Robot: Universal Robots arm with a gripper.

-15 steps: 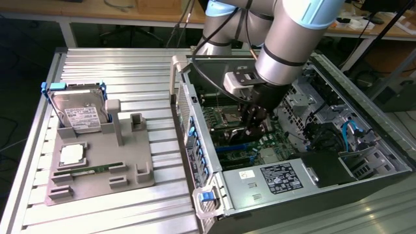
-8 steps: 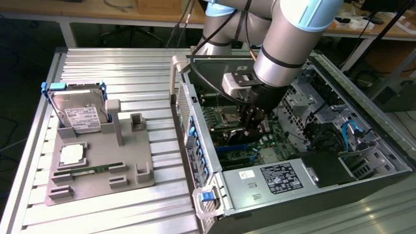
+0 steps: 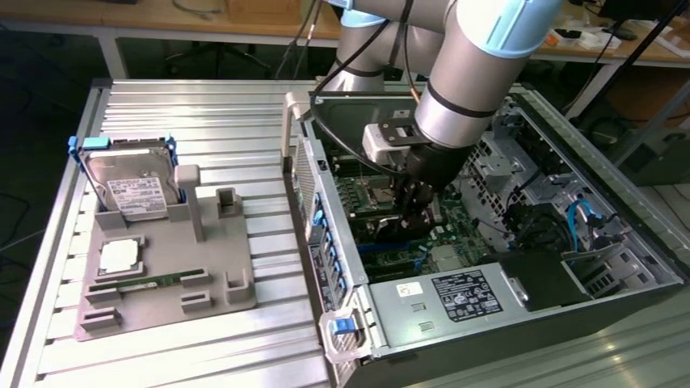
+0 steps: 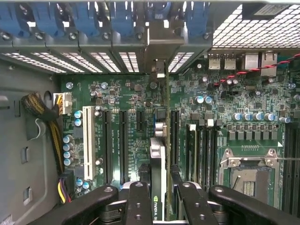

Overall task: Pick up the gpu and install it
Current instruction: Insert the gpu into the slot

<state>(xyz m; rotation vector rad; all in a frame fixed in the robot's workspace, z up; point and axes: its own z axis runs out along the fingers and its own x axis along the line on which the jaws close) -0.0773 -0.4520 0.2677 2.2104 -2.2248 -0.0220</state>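
Fingers [image 4: 138,201]: two black pads closed narrow on the gpu [image 4: 159,159], a thin card seen edge-on, with a green circuit-board edge, a pale cooler side and a metal end bracket. The gripper [image 4: 162,208] grips the card at the end away from the bracket. The card stands on its long edge over the green motherboard [image 4: 126,93], in line with a black expansion slot, between the white slot [image 4: 86,136] and the silver processor socket [image 4: 248,173]. The bracket end meets the perforated rear wall, under the row of blue plastic clips [image 4: 122,18]. Cannot tell whether the card is fully seated.

Exterior view: the gripper [image 3: 415,212] is centre frame, reaching down into the open black and grey computer case [image 3: 603,267] that fills the right half. The grey and light-blue robot arm [image 3: 474,73] enters from top centre. A grey power supply box with black label [image 3: 464,295] sits lower centre-right. In the left half, a grey moulded fixture tray [image 3: 221,267] lies on the ribbed metal table [image 3: 194,105]. It carries a silver hard drive with white label [image 3: 135,194], a square silver processor chip [image 3: 116,257] and a narrow green RAM stick [image 3: 151,283], all well apart from the gripper
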